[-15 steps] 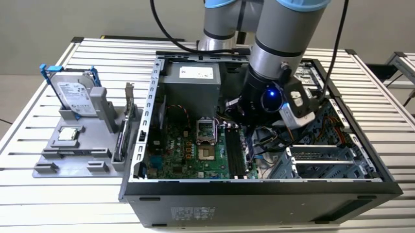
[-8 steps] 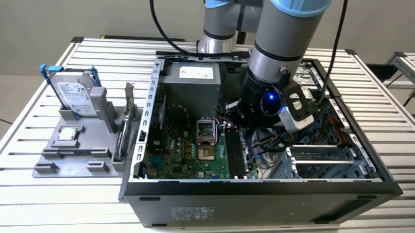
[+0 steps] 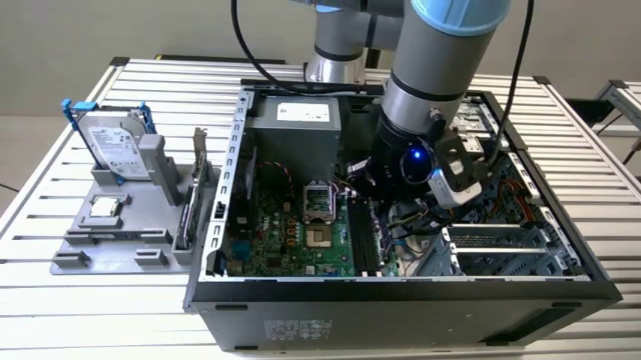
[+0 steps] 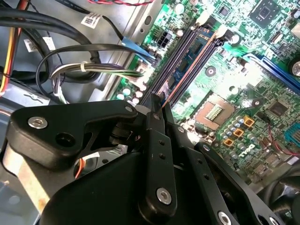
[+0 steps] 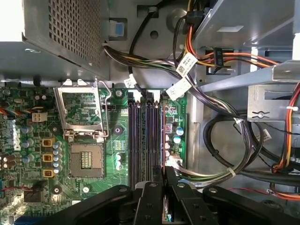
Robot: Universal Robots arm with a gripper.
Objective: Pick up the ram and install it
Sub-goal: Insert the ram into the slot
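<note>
The open computer case lies on the table. My tool hangs over the memory slots, seemingly clenched on the ram, a thin edge whose long axis runs along the slots.

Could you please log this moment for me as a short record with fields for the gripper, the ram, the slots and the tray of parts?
gripper: inside the open computer case, just above the memory slots, shut on the ram
ram: held edge-on between the fingers, lined up along a slot
memory slots: dark, parallel, beside the processor socket
tray: grey holder on the exterior view's left, with the hard drive standing upright
</note>
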